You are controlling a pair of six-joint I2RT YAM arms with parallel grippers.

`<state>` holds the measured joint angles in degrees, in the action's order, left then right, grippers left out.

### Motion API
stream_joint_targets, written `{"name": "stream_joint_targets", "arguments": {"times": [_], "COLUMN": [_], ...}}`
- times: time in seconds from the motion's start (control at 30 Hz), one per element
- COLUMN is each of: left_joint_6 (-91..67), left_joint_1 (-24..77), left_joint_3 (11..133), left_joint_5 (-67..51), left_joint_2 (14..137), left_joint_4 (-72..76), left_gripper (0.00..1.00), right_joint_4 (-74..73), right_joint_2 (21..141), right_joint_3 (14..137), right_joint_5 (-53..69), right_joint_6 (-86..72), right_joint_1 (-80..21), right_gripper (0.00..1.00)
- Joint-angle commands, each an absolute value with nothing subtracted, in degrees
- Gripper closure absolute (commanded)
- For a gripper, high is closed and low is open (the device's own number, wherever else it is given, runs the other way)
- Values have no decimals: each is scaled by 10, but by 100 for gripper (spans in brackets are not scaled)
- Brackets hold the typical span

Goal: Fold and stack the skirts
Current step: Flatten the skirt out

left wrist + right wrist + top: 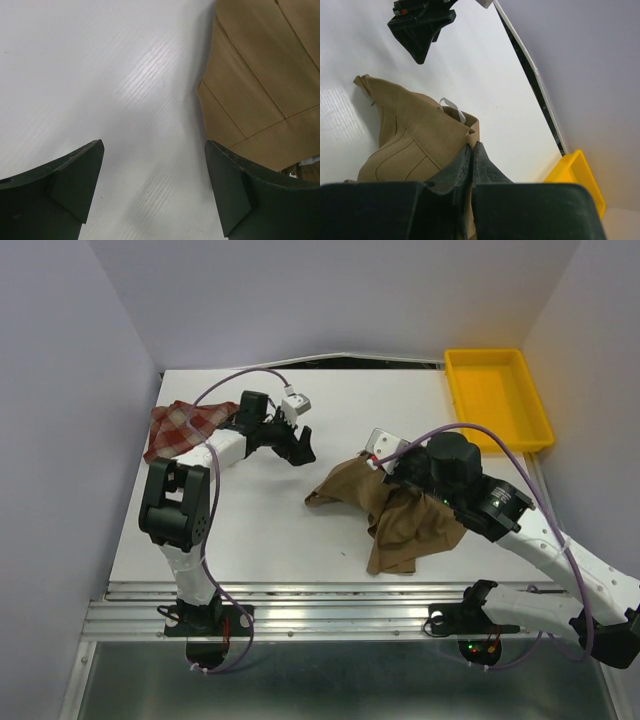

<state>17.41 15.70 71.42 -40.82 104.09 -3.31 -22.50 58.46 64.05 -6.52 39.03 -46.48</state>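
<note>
Right jaws: right gripper point(472, 146) is clenching on the tan skirt point(405, 135) at its banded edge, probably raising that edge so the cloth can be spread for folding.
Left jaws: left gripper point(154, 146) is gaping wide and gripping nothing, hovering over bare table point(100, 75) beside the skirt's edge facing away from the yellow tray point(497, 353), seemingly readying for a second corner.
Tan cloth: tan skirt is lying bunched, near-left of the yellow tray; plain weave, seamed panels.
Checked cloth: plaid skirt point(180, 425) is lying folded, well left of the yellow tray, already done.
</note>
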Motion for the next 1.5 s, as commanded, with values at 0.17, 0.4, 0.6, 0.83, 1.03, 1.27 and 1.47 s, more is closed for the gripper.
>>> {"name": "stream_joint_targets", "arguments": {"times": [0.17, 0.4, 0.6, 0.83, 1.03, 1.27, 1.47], "left_joint_6": [190, 216, 234, 201, 156, 156, 205], "left_joint_1": [205, 216, 239, 266, 258, 215, 171], "left_joint_3": [701, 622, 611, 627, 655, 678, 830], "left_joint_5": [-525, -523, -480, -396, -287, -245, -176], "left_joint_2": [1051, 979, 981, 1010, 1020, 908, 882], "left_joint_4": [-75, -74, -77, -39, -18, -26, -105], "left_gripper": [10, 8, 8, 15, 51, 100, 100], "right_joint_4": [-223, -228, -229, -232, -234, -201, -118], "right_joint_2": [577, 576, 583, 579, 564, 558, 591], "right_joint_3": [668, 671, 684, 695, 702, 688, 706], "right_joint_5": [-75, -64, -63, -63, -75, -103, -88], "right_joint_6": [384, 382, 379, 377, 390, 451, 486], "right_joint_1": [-464, -464, -464, -464, -464, -464, -418], "right_gripper": [99, 99, 99, 99, 99, 99, 99]}}
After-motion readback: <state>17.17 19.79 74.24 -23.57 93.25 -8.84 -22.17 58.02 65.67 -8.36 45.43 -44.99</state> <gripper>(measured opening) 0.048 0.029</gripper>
